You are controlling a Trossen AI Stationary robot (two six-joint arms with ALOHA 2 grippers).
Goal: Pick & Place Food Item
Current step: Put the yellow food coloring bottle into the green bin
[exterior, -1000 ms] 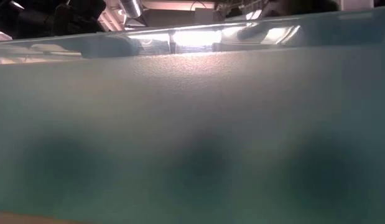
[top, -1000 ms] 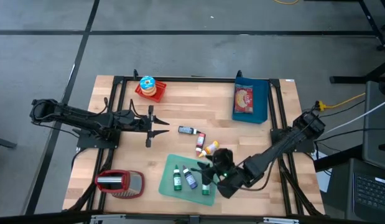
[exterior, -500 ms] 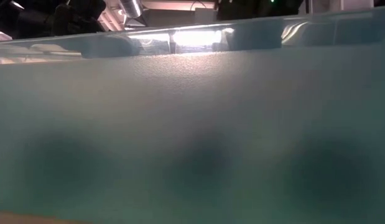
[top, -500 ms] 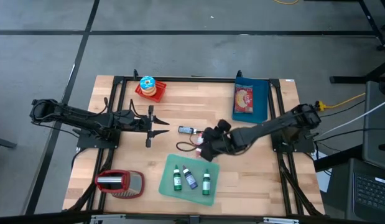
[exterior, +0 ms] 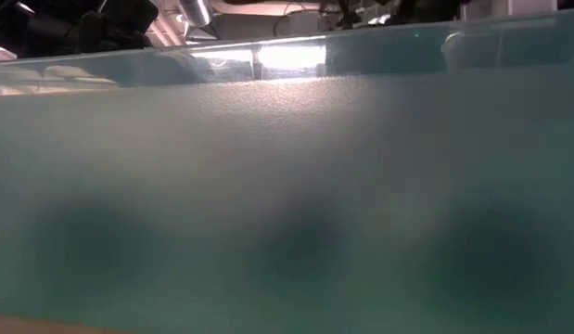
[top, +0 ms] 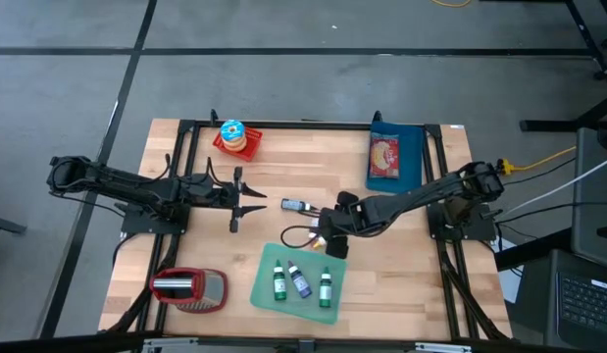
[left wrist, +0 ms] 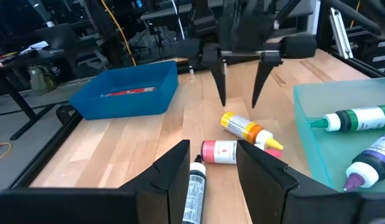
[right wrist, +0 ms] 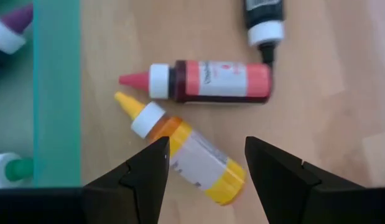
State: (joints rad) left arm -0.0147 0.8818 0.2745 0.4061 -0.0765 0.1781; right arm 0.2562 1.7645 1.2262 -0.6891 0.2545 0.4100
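Directly below the open, empty right tool (right wrist: 204, 163), the yellow plastic squeeze bottle (right wrist: 183, 155) lies on the wooden counter (right wrist: 341, 81) beside the red squeeze bottle (right wrist: 211, 81).

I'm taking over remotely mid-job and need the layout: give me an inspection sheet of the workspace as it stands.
Surface: wooden table, inside a black frame.
Job's things: three bottles lie in the teal tray; the red bottle, yellow bottle and black bottle lie on the wood beside it.
Clutter: blue box, stacked rings on a red plate, red and silver item.
Grippers: right gripper open, above the yellow bottle, holding nothing; left gripper open, idle left of the black bottle.
Cables: yellow cable beyond the right edge.
Surroundings: grey floor; the low view is blocked by the tray.
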